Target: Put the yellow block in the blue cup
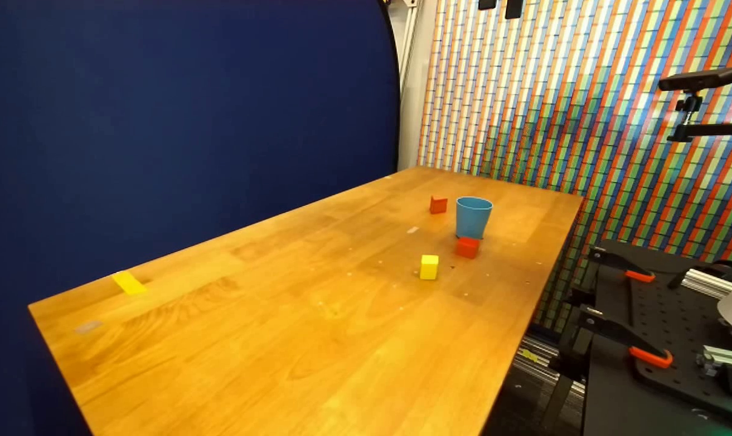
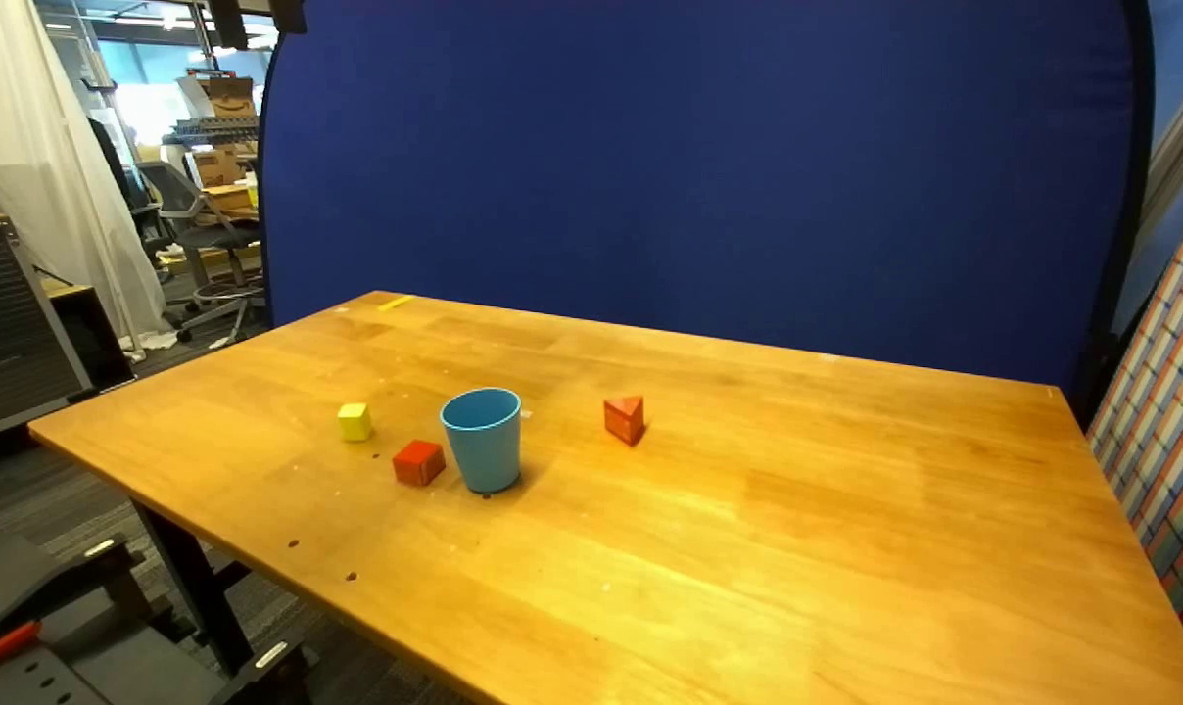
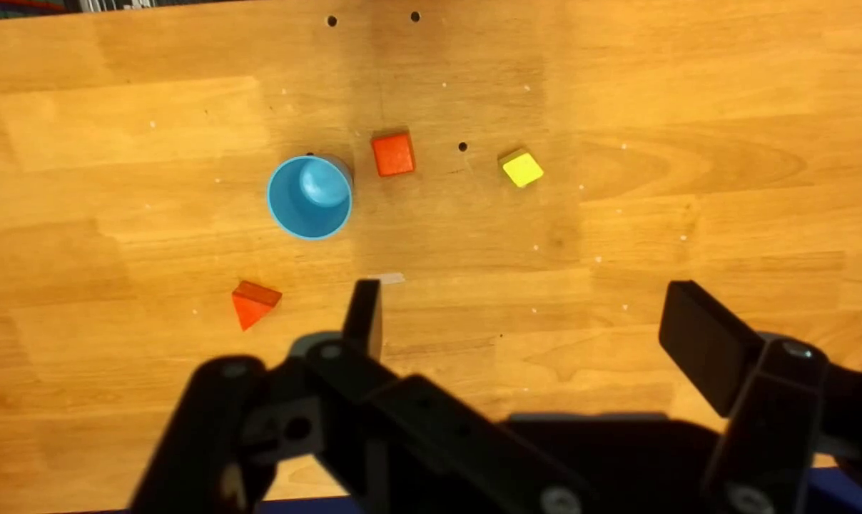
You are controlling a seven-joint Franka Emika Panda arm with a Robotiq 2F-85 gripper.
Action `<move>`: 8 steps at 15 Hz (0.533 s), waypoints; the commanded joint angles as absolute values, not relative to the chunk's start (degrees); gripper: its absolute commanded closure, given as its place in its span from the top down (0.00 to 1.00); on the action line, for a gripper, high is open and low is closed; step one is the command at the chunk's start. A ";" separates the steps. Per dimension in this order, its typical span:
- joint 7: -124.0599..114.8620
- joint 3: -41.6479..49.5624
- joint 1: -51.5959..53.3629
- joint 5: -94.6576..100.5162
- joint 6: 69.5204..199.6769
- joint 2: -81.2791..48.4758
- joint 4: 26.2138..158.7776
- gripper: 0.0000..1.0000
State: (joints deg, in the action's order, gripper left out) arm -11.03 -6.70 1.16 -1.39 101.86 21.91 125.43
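The yellow block [image 1: 428,267] sits on the wooden table in both exterior views [image 2: 354,422]; the wrist view also shows the yellow block [image 3: 522,169]. The light-blue cup [image 1: 473,218] stands upright on the table, also seen in an exterior view [image 2: 485,443]. In the wrist view the cup [image 3: 310,198] shows no block inside and lies left of the yellow block. My gripper [image 3: 524,314] is open, with nothing between its fingers, high above the table. Only its dark fingertips show at the top edge of both exterior views [image 1: 500,8] [image 2: 257,20].
A red block [image 3: 394,154] lies between the cup and the yellow block, close to the cup. A red-orange triangular block [image 2: 625,419] lies on the cup's far side. A yellow tape strip [image 1: 129,283] is stuck near the table edge. A blue backdrop [image 2: 699,176] stands behind the table.
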 commanded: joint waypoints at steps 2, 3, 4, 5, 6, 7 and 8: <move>-8.07 -4.58 1.35 -2.60 103.45 16.67 122.97 1.00; -7.17 -4.05 1.27 -3.15 105.30 13.18 121.66 1.00; -5.47 -3.40 1.58 -4.63 109.13 10.33 121.40 1.00; -4.53 -3.12 1.87 -6.24 112.61 7.07 120.96 1.00; -3.51 -3.07 2.37 -8.81 115.60 4.24 120.81 1.00; -3.46 -3.52 2.76 -11.08 118.57 1.23 120.99 1.00; -3.82 -4.18 3.11 -13.17 121.12 -1.97 120.92 1.00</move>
State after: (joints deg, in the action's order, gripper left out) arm -4.97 -4.04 1.28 -7.86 115.31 7.56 124.27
